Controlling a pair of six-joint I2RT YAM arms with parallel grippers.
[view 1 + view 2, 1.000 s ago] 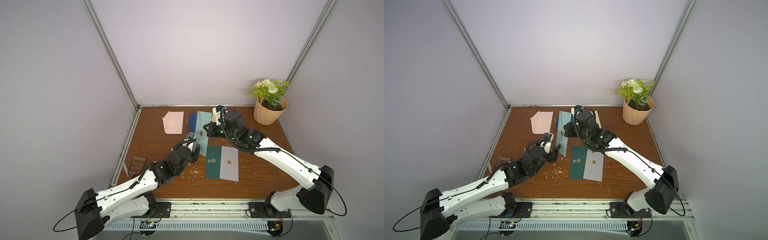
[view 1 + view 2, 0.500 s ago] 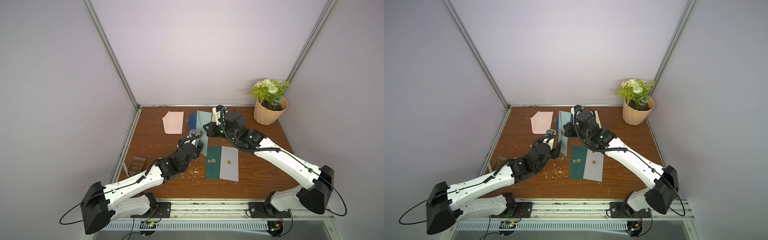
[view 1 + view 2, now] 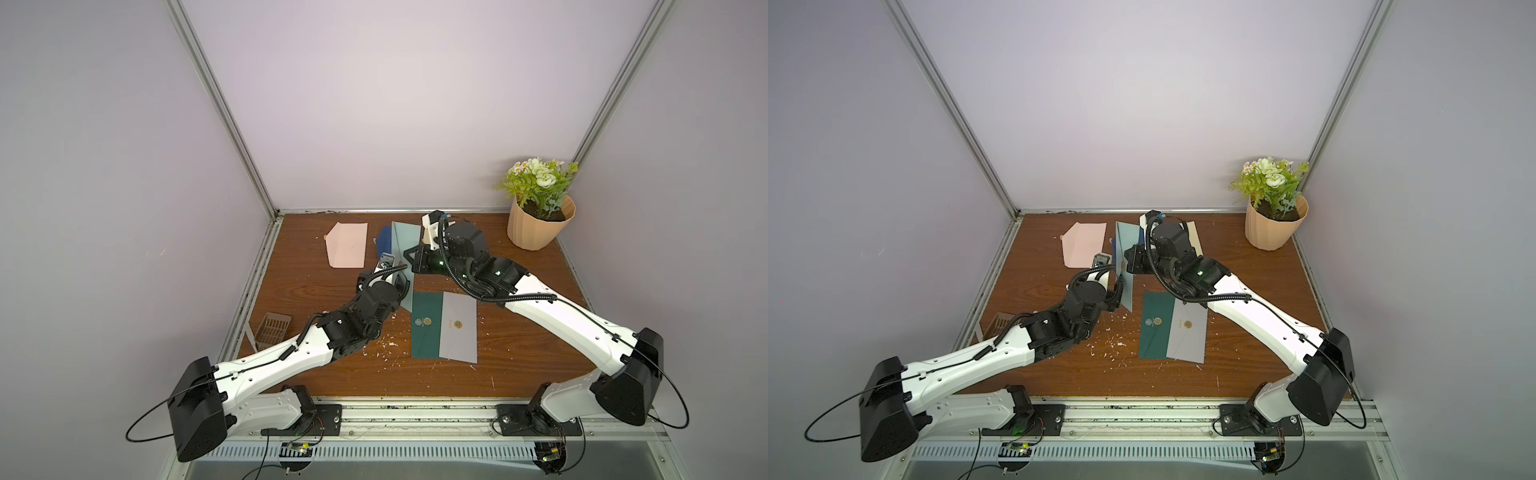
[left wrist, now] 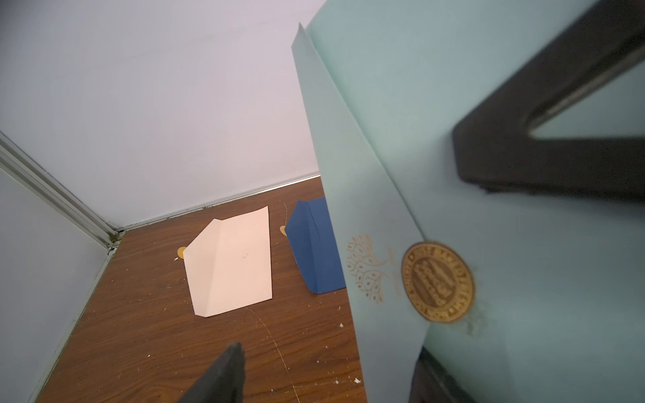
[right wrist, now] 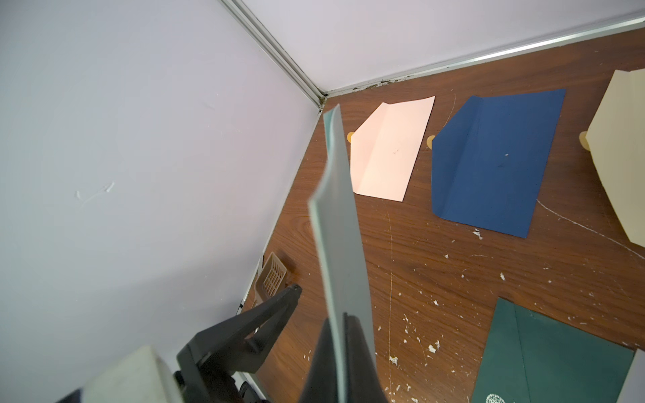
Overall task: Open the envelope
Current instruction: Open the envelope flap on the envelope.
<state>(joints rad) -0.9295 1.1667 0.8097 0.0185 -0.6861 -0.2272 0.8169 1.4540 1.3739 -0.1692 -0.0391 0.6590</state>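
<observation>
A light teal envelope stands on edge above the table, and my right gripper is shut on it. A round gold seal holds the tip of its flap down. My left gripper is open at the envelope's lower near part. The flap's edge stands between its jaws. One of its fingers is out over the table, and the other shows dark just under the seal. The right gripper's black finger presses on the envelope's face.
Pink, dark blue and cream envelopes lie flat at the back. A dark green envelope and a grey one lie in the middle. A potted plant stands back right, and a small tan basket sits at the left edge. Paper scraps litter the wood.
My left arm has reached forward and to the right, bringing its open gripper up to the envelope's flap. The right arm has held the envelope still.
</observation>
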